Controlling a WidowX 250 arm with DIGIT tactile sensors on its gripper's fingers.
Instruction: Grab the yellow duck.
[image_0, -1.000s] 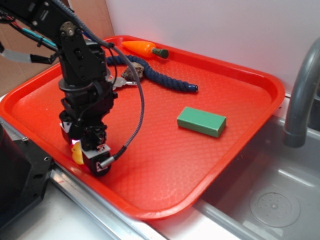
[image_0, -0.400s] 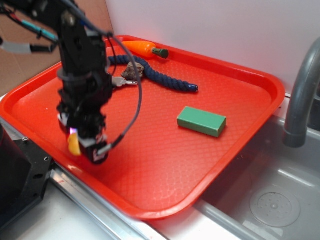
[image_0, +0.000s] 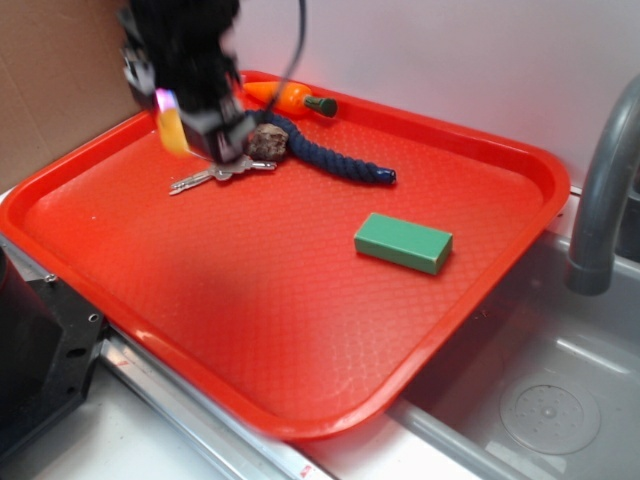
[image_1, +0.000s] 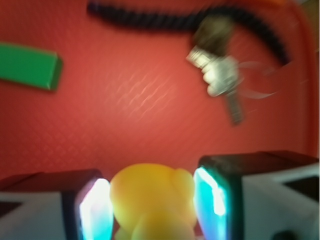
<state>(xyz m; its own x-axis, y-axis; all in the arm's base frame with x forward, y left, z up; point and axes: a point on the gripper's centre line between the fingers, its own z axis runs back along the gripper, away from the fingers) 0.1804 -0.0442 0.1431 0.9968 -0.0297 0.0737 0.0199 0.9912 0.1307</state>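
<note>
The claw (image_1: 152, 207) pinches the duck (image_1: 152, 197) at its sides, above the tray's (image_0: 500, 160) far-left corner; it looks light, soft, probably slippery.

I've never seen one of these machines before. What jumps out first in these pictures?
The black robot end effector stands out first, raised above the far left part of the big red plastic tray with a tiny yellow rubber duck pinched between its fingers. On the tray, a green rectangular block lies right of centre, and a dark blue twisted rope runs along the back by an orange toy carrot and silver keys.
</note>
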